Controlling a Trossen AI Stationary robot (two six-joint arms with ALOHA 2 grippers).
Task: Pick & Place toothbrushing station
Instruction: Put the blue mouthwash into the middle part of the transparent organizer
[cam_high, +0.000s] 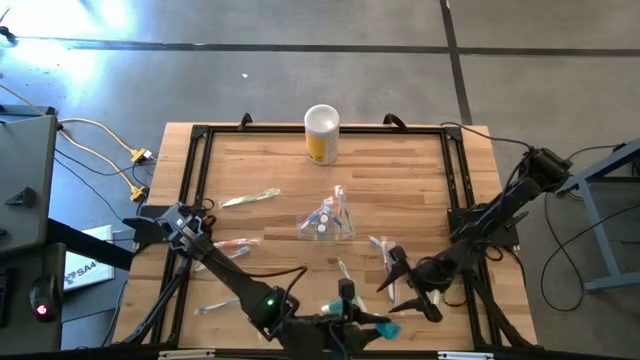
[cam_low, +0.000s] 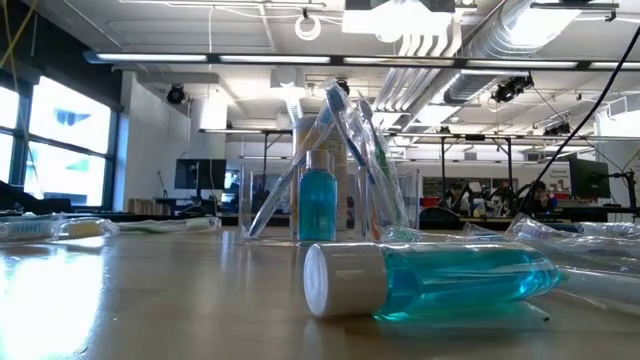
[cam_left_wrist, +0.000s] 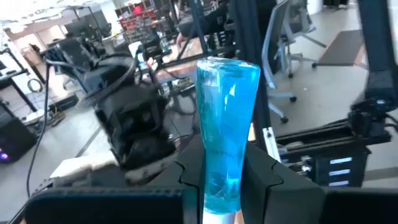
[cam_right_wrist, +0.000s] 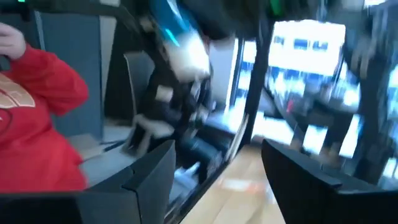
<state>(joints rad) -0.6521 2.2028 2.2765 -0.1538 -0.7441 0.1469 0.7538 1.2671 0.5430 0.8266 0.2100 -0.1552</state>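
Teal liquid fills the clear tube (cam_left_wrist: 225, 140) clamped between the dark fingers (cam_left_wrist: 268, 180) of the left pincer (cam_high: 372, 325) at the near edge of the tabletop (cam_high: 270, 160) — the fingers press on both sides of the tube near its white-capped end. In the high view the pincer sits well on the near side of the clear plastic holder (cam_high: 328, 218), with the tube's teal body pointing toward the right arm.

Just beside it, on the same near side of the holder, the right pincer (cam_high: 405, 285) hovers with its two fingers (cam_right_wrist: 149, 174) spread apart and nothing between them. Thin pale toothbrushes (cam_high: 383, 250) lie on the wood close to it.

Farther out, the holder stands upright near the middle of the tabletop, with translucent toothbrushes leaning in it and a small teal bottle (cam_low: 317, 203) inside. A second teal tube with a white cap (cam_low: 430, 280) lies on its side in the low view, nearer the camera than the holder. More wrapped toothbrushes (cam_high: 250, 198) are scattered to the holder's left — one beside it, others nearer the left arm. A yellow canister with a white top (cam_high: 321, 133) stands beyond the holder, at the far edge.

A person in a red top (cam_right_wrist: 34, 124) shows in the right wrist view, beyond the tabletop.
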